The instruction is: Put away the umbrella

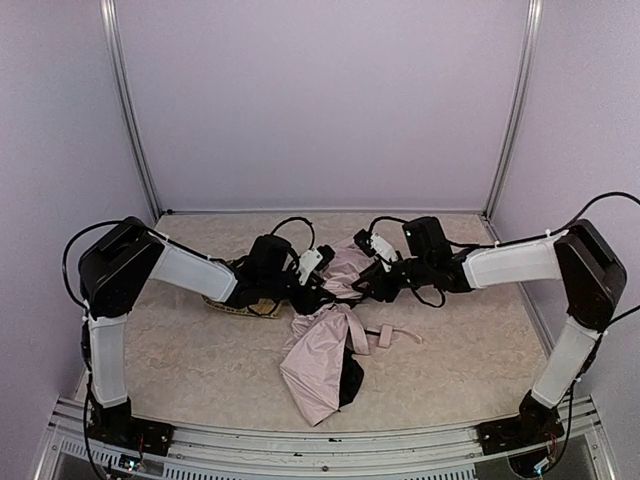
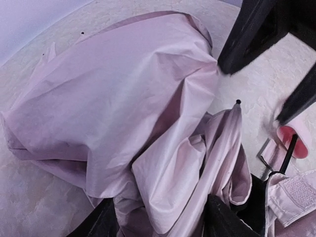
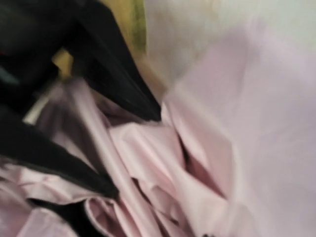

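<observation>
Midway across the table (image 1: 200, 370), the umbrella (image 1: 320, 365) lies crumpled (canopy loose), flanked by 2 arms, apparently to gather its fabric. The right gripper (image 1: 372, 283) is partly open over folds; whether the left gripper (image 1: 318, 290) pinches cloth cannot be told.

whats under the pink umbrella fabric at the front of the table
A black part pokes out under the right edge of the umbrella fabric, on the table. The fabric covers the rest, so what it is cannot be told.
</observation>
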You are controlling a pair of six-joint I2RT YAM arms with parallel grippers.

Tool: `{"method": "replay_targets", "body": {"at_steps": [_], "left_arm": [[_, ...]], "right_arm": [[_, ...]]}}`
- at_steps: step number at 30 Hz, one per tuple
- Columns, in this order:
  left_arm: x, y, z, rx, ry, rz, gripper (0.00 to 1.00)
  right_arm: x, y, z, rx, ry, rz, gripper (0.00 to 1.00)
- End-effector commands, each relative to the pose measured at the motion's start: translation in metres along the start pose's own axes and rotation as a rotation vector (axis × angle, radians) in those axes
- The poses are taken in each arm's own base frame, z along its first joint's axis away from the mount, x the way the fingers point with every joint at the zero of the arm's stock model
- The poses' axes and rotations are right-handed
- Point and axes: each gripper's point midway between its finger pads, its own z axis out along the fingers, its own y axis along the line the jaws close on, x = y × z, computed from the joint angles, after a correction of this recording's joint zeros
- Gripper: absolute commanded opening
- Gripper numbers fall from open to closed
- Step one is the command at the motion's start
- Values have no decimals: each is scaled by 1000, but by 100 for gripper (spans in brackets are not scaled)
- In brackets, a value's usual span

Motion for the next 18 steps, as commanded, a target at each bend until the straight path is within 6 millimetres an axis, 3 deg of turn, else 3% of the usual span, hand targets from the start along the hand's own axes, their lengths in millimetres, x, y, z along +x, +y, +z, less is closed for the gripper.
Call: {"method": "replay_targets", "body": {"at_steps": [1,5,8,12,18], "left_arm": [[-44,8,-34,-49,-109,15,65],[-76,13,-62,-63,-197,13,73],[-88,9,-77,-59,-233,29,77],[-88,7,-87,-71,-240,32,78],[-84,4,-95,-79,-237,18,78]], "right_arm": [[-20,16,-43,-13,-50,-15,48],[-4,51,-52,-163,-33,69,65],[11,70,-48,-254,-12,137,71],[34,86,-38,-345,47,200,64],[48,114,-32,-505,57,246,55]]}}
